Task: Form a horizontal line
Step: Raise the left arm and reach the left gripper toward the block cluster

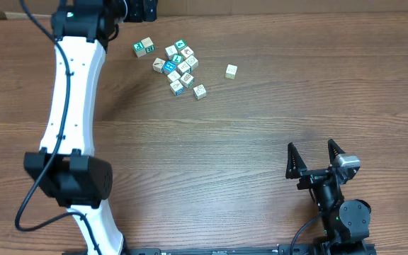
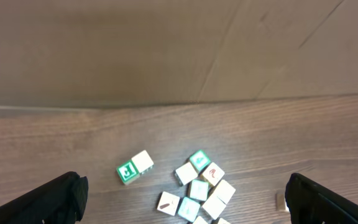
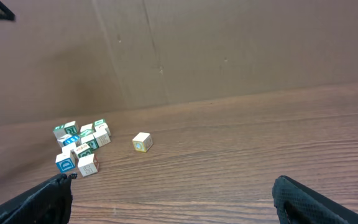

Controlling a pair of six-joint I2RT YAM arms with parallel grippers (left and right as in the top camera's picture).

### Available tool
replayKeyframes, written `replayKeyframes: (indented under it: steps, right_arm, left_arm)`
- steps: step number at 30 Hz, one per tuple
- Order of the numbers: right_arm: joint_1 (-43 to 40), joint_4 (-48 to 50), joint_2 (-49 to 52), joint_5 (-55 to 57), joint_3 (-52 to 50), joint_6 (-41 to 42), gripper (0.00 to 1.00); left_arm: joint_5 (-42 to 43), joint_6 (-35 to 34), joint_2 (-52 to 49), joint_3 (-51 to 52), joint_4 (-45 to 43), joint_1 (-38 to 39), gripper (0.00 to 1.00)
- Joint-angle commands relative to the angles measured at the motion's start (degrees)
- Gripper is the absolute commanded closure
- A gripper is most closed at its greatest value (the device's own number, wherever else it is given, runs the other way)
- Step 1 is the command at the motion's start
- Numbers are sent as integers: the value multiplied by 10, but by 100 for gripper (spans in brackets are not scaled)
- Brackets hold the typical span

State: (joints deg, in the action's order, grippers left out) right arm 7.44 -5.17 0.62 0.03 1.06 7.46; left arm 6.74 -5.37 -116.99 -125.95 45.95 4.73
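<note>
Wooden alphabet cubes [image 1: 178,67] lie jumbled near the far edge of the table [image 1: 261,127], with a lone cube [image 1: 231,71] to their right. No row is formed yet. The left pincer [image 2: 185,193], near them, and the right pincer [image 1: 311,145], well away, are both spread and empty.

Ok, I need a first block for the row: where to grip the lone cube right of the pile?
Best by two opposite side faces, from straight above: the lone cube lies flat, apart from the pile, room on every side.
</note>
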Motion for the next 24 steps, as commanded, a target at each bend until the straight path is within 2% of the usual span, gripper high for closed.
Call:
replayKeyframes:
  steps: [1,3,4,6,8,11,13,18,24]
  right_arm:
    - [-3,3,-5,3,-6,-3,0]
    - [-3,3,-5,3,-6,-3,0]
    - [-3,3,-5,3,-6,-3,0]
    - [-3,3,-5,3,-6,-2,0]
    - [-3,3,-5,3,-6,-3,0]
    - [-3,3,-5,3,-6,-3,0]
    - [-3,3,-5,3,-6,-2,0]
    - [-3,3,-5,3,-6,-3,0]
    - [-3,3,-5,3,-6,-2,0]
  left_arm:
    - [9,-12,-28,-9,3,2,0]
    - [24,-8,-42,-9,8,4,1]
    - [23,-10,-60,-9,5,7,5]
    - [17,-23,-82,-9,2,14,27]
    - [-3,-46,-102,-9,6,22,40]
    - [-57,-74,-131,-9,15,39,45]
    - [-89,-86,-150,-9,15,52,53]
    - [-104,-103,-191,-9,-2,79,57]
    - [-129,-195,-229,-9,-12,86,56]
